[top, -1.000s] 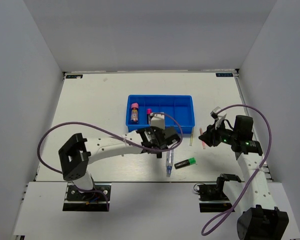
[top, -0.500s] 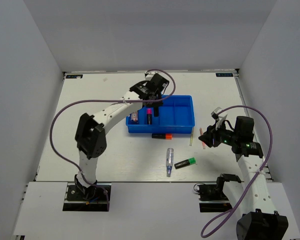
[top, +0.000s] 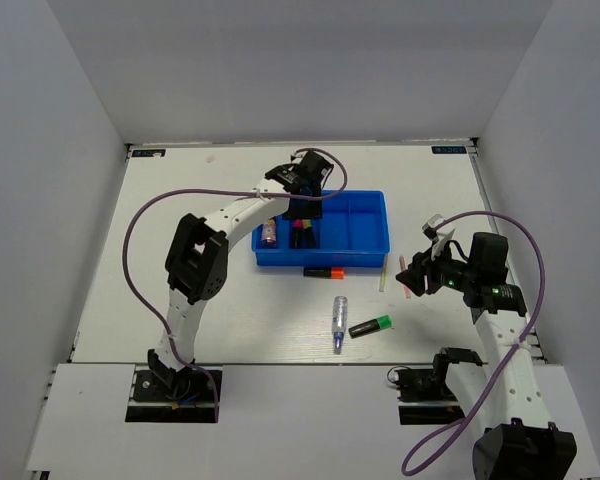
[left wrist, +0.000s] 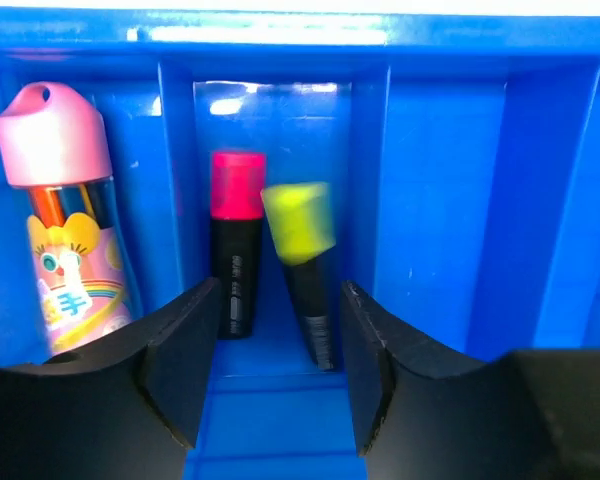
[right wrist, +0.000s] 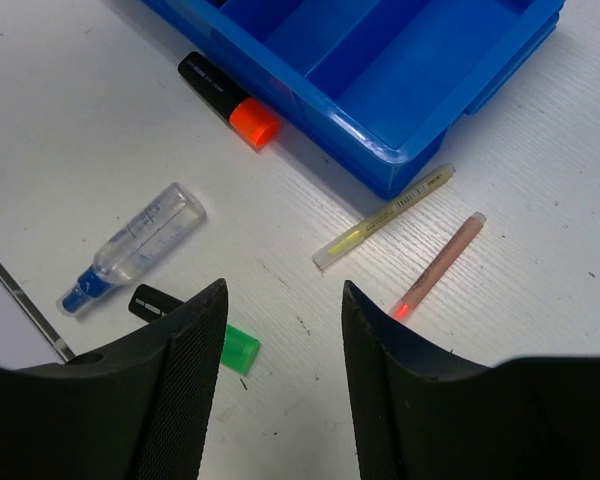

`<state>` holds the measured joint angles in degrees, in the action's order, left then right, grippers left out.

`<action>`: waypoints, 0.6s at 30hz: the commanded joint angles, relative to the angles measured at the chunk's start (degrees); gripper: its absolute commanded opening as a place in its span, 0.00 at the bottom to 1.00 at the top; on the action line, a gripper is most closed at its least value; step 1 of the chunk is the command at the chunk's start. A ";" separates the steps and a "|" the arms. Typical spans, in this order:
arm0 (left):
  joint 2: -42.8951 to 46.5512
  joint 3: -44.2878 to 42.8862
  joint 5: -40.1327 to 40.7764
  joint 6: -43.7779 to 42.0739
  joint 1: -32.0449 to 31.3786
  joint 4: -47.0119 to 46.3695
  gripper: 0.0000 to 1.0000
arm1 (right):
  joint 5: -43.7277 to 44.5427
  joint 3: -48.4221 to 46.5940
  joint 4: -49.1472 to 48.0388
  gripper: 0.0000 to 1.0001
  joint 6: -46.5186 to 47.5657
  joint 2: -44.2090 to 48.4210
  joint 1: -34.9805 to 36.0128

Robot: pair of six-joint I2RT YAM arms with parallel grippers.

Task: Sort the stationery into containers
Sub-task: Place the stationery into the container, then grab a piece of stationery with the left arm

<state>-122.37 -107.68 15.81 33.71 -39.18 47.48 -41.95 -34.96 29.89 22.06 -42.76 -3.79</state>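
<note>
Yellow highlighter (left wrist: 302, 270) lies tilted in tray (left wrist: 280, 30) slot, beside pink highlighter (left wrist: 235, 255). Your left claw (left wrist: 280, 315) wide open, empty, close over dividers (left wrist: 370, 180): drift sideways on lift and you snag tray. Right claw (right wrist: 280, 300) open, empty.

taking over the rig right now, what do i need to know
Left gripper: open, over the tray, at its second compartment from the left.
Right gripper: open, holding nothing, above the table near the two sticks.
In the tray: pink-capped tube of coloured pencils in the left end compartment; pink highlighter and yellow highlighter together in the next.
On the table: orange highlighter against the tray's near wall, clear bottle with blue cap, green highlighter, yellow stick, pink stick.
Done: three items sorted. Left: those five.
</note>
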 commanded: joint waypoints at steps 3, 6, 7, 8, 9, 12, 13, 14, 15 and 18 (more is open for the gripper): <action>4.41 -0.69 -0.43 -1.28 0.07 -0.47 0.63 | -0.41 0.07 -1.15 0.54 0.17 -0.04 -0.25; 6.52 0.27 -0.43 -1.63 -0.28 -0.20 0.53 | -0.67 0.07 -0.80 0.49 0.35 -0.04 -0.34; 7.48 0.88 -0.43 -1.72 -1.50 -0.29 0.36 | -0.59 0.15 -0.71 0.41 0.52 0.83 -0.43; 9.49 1.76 0.79 -2.24 -2.04 -0.37 0.28 | -1.11 0.16 -0.62 0.18 0.87 -0.03 -0.34; 10.65 2.55 1.58 -2.25 -3.52 -0.37 0.22 | -1.02 0.16 -0.36 0.07 1.22 0.13 -0.34; 17.32 9.83 6.33 -0.76 -7.75 0.85 0.15 | -3.83 0.15 0.34 0.03 4.37 -0.21 -0.16; 22.21 13.08 7.12 -0.41 -8.45 0.68 0.15 | -4.88 0.16 0.52 0.08 7.96 -0.56 -0.16; 23.91 16.07 7.39 0.38 -10.20 0.77 0.27 | -8.81 0.07 1.48 0.26 10.08 -0.91 -0.16; 25.15 17.49 7.74 1.34 -10.65 2.16 0.40 | -14.41 -0.19 4.71 0.38 17.67 -2.31 -0.16; 36.02 24.17 7.04 2.23 -11.09 6.37 0.78 | -25.33 -0.20 13.52 0.65 41.66 -4.78 0.01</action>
<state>-95.37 -87.05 20.53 34.13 -51.16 49.34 -53.34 -34.83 34.39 40.10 -45.63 -3.84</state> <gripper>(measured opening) 0.740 0.587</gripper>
